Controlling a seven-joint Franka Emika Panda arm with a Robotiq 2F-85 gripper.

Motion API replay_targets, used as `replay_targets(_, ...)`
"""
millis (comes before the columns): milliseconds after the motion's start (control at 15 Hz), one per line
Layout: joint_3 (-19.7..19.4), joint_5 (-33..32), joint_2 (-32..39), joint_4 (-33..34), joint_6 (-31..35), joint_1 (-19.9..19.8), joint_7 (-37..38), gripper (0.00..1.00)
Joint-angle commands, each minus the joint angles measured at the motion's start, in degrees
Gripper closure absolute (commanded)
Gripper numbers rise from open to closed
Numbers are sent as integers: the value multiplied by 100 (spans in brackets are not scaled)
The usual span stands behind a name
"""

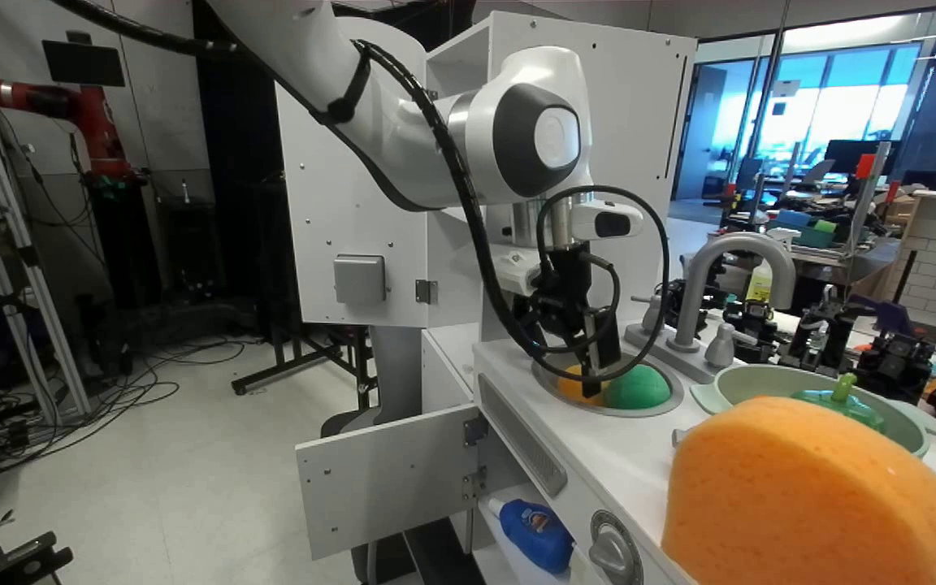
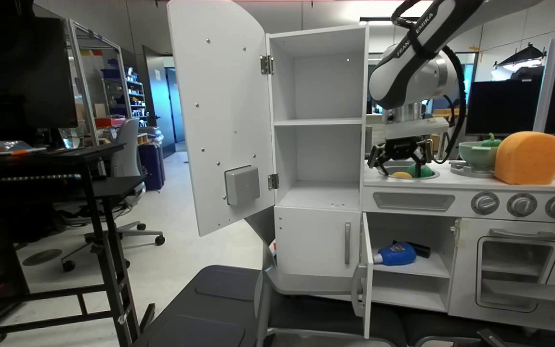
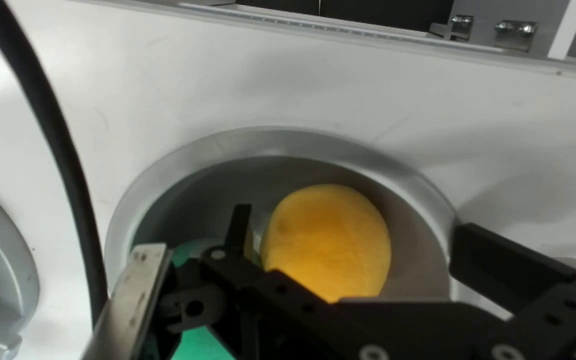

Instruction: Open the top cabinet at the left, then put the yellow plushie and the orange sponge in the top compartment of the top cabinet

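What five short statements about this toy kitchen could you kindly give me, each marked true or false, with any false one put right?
1. The yellow plushie lies in the round grey sink. True.
2. The robot's jaws are shut on the plushie. False; the gripper is open.
3. The big orange sponge stands on the white countertop. True.
4. Every door is closed. False; the tall arch-topped cabinet door stands open, as does the low door.
5. A blue bottle lies on its side on a shelf below the sink. True.

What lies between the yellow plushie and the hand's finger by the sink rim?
In the wrist view, only bare sink shows between the yellow plushie and that finger.
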Motion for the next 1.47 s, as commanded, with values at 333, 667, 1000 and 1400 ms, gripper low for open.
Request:
replay_targets(333,-106,44,254,821,-527,-291,-232,0)
replay_targets(667,-62,76,429,926,-533,-434,-340,0)
replay_targets(1000,-16,75,544,1271,-685,-341,-326,0)
replay_targets(1400,68,80,709,1554,-871,-254,-378,0)
